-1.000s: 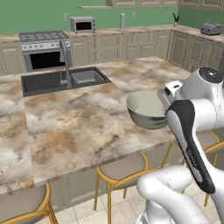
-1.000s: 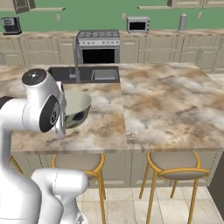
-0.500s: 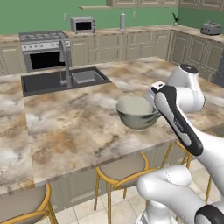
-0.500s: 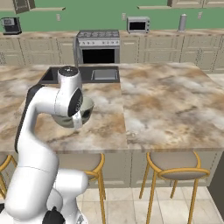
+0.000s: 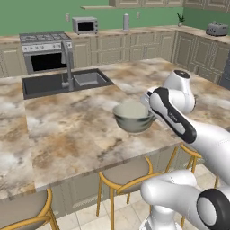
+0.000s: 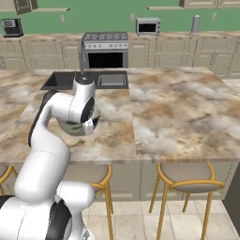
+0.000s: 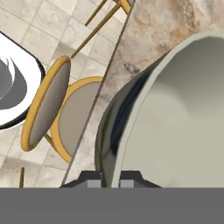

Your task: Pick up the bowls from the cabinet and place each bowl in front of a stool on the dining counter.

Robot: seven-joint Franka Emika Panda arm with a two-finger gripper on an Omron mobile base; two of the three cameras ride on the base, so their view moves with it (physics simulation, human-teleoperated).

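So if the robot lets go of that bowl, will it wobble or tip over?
Probably not much. The bowl is wide and low, held upright near the dining counter, so it should settle flat. It looks stiff and glazed, so it may slide on the smooth top. The gripper pinches only its rim, which might let it tilt.

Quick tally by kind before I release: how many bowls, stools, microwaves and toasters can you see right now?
Bowls: 1, the bowl held by the gripper over the dining counter.
Stools: 3.
Microwaves: 1.
Toasters: 1.
Total: 6.
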